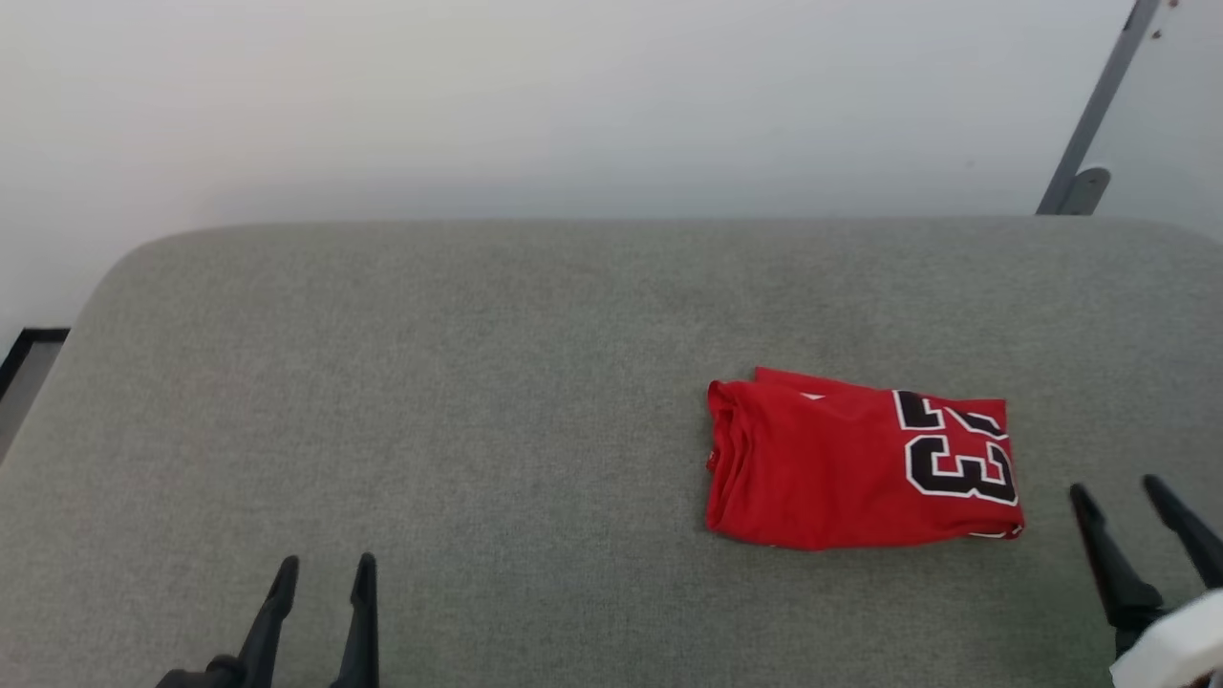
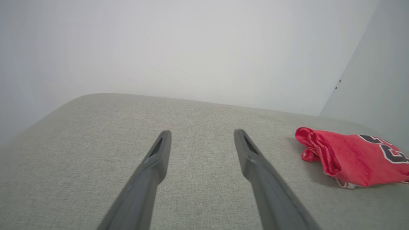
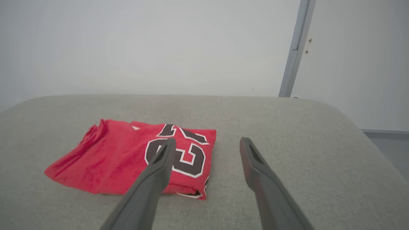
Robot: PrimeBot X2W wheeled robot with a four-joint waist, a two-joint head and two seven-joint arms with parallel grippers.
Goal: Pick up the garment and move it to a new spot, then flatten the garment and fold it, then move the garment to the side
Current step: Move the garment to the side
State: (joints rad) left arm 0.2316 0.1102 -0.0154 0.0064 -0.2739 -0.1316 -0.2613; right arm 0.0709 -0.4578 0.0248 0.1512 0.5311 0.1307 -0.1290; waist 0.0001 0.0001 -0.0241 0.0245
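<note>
In the head view, you have the folded red jersey (image 1: 841,468) lying flat on the right half of the grey fabric-covered table (image 1: 478,382), its black-and-white "23" at the end nearest your right gripper (image 1: 1115,484). That gripper's fingers are spread and empty, just beside the numbered end and clear of the cloth. Your left gripper (image 1: 328,562) sits at the lower left, fingers parted and holding nothing, well apart from the jersey. A grey slanted post (image 1: 1089,115) stands against the pale wall behind the table's far right corner.

In the left wrist view, your left gripper (image 2: 202,132) points over bare table (image 2: 96,143) with its fingers wide apart. The jersey (image 2: 351,159) lies off to the right of them, its bunched folded edge facing the fingers, not touching.

In the right wrist view, your right gripper (image 3: 207,140) is spread open with nothing between its fingers. The jersey (image 3: 118,159) lies to their left; the left finger crosses in front of the numbered end, and you cannot tell whether it touches the cloth. The right finger is over bare table (image 3: 303,143).
</note>
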